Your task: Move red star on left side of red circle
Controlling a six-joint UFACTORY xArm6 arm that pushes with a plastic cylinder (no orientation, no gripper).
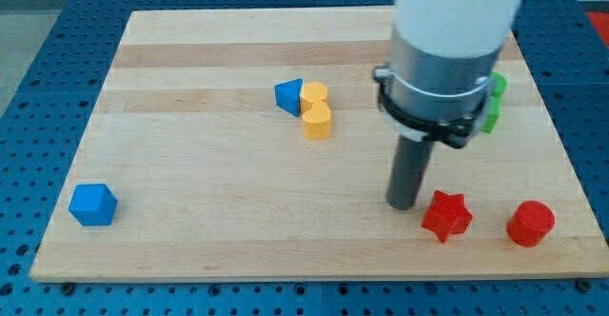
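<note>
Red star (446,215): it lies just at the view's right of my tip, low on the board. It is already on the view's left of the red circle, with a bare gap between the two.
Red circle (530,224): it is further to the view's right of my tip, past the star, near the board's bottom right corner.
My tip (402,205): the rod ends just beside the star's left points; you cannot tell for sure if it touches. There are no jaws to open or close here, and the rod holds nothing.
Why so placed: you may judge that the tip stands behind the star on the side away from the circle, so a push to the view's right would bring the star closer to the circle.
Risk: if you push too far, the star may knock the circle.
Green block (493,103): up and to the view's right of my tip, half hidden behind the arm's body; shape unclear.
Yellow heart (316,110): up and to the view's left of my tip, touching a blue triangle block (288,95).
Blue cube (93,204): far to the view's left of my tip.
Wooden board (209,202): it carries all.
</note>
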